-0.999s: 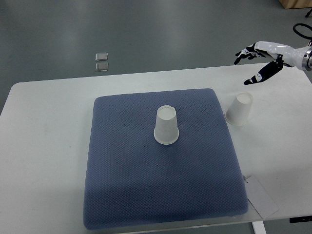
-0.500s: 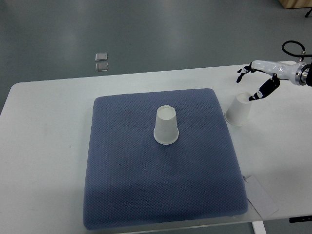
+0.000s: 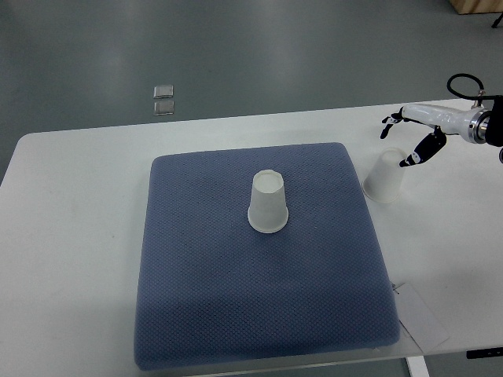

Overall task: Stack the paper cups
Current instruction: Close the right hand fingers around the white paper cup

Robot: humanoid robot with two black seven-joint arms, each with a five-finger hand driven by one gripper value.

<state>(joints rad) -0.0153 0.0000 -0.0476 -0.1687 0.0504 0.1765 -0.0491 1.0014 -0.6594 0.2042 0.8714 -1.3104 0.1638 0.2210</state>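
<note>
One robot hand, the right hand (image 3: 410, 137), reaches in from the right edge, its dark-tipped fingers (image 3: 411, 158) spread loosely and holding nothing. It hovers just beside the upper right of a white paper cup (image 3: 386, 177), which stands upside down on the white worktop (image 3: 75, 236), close to the right edge of a blue mat (image 3: 204, 298). The open hand seems set to close around this cup. A second paper cup (image 3: 268, 203), also upside down, sits near the middle of the mat, well apart from the first; it looks like the base for the stack. A pale card (image 3: 420, 318) lies at the mat's near right corner. The left hand is out of view.
</note>
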